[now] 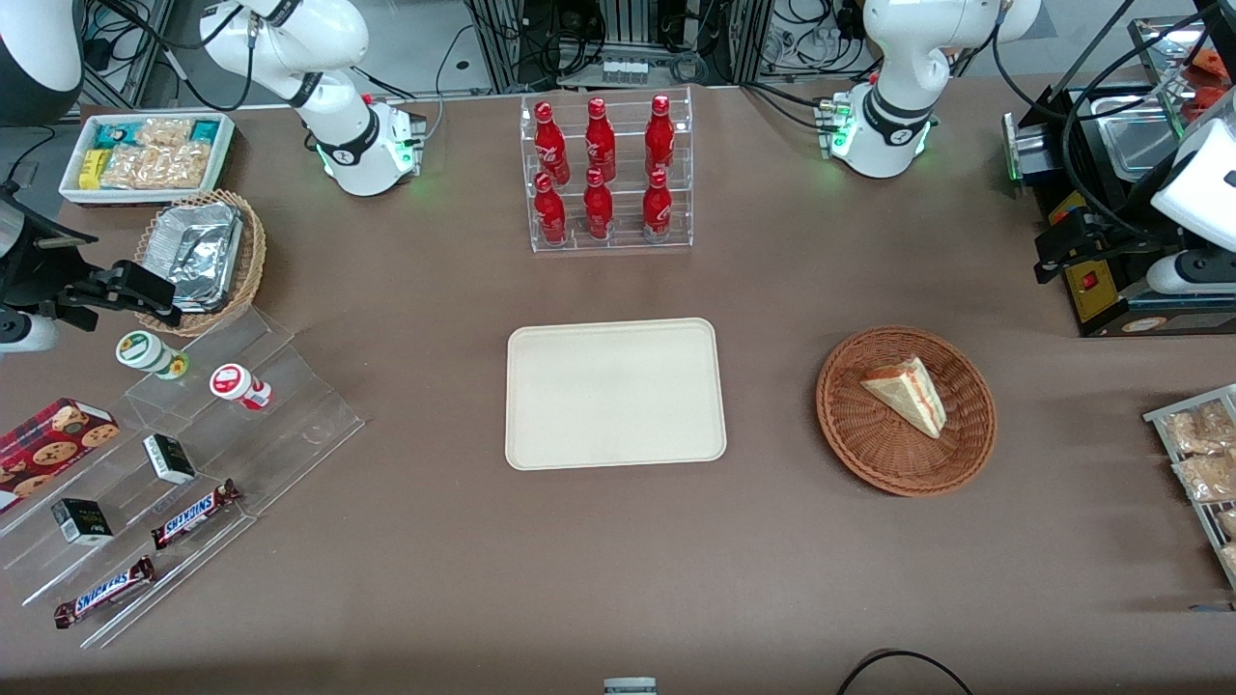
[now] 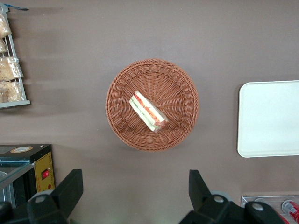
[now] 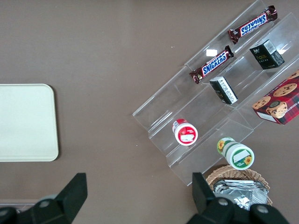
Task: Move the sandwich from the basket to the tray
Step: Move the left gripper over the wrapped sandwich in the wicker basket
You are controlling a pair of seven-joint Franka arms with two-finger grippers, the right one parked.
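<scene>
Well above the worktop [image 1: 386, 541], the claw [image 2: 135, 196] hangs released, its two dark fingers [image 2: 70, 189] spread wide with nothing between them. Under the claw, a little forward of its fingers, stands the basket [image 2: 117, 116], a round, shallow, reddish-brown wicker bowl. The sandwich [image 2: 148, 111] lies inside it, near the middle. It is a small triangular wedge of pale white bread, and its cut edge shows red-orange and green layers of filling. A clear wrap seems to cover it. In the front view its broad white face [image 1: 898, 386] looks toward the camera and the layered edge looks up.

The tray [image 1: 615, 394] is flat, cream-beige, with rounded corners and a low rim. It lies well apart from the basket, toward the parked arm's end, and nothing lies on it. Only bare worktop is between the claw and the sandwich, and between basket and tray. A clear rack of red bottles [image 1: 608, 174] stands farther from the front camera than the tray. A black machine [image 2: 25, 168] stands near the claw.
</scene>
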